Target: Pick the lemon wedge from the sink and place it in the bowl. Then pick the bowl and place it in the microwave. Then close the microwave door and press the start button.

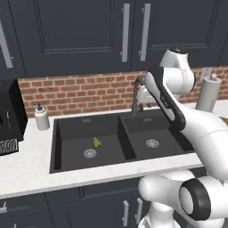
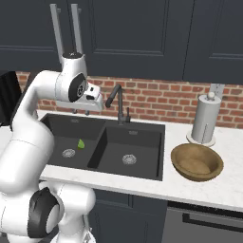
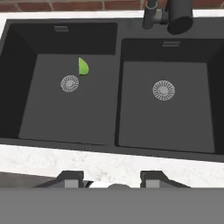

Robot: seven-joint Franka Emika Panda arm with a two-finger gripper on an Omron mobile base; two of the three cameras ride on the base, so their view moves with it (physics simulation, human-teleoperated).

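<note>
- We see dark cupboards over a brick wall.
- Below them a pale marble table carries everything, with the black double sink set into it.
- At the far left edge of the left base view stands a dark appliance; we cannot tell what it is.
- The wooden bowl sits upright on the table to the right of the sink, just in front of a paper towel roll.
- The faucet rises behind the divider between the basins.
- A soap bottle stands left of the sink.
- Our end effector hangs high above the sink's near edge, fingers apart, holding nothing.
- The lemon wedge lies on the floor of the left basin, just beside its drain.
</note>
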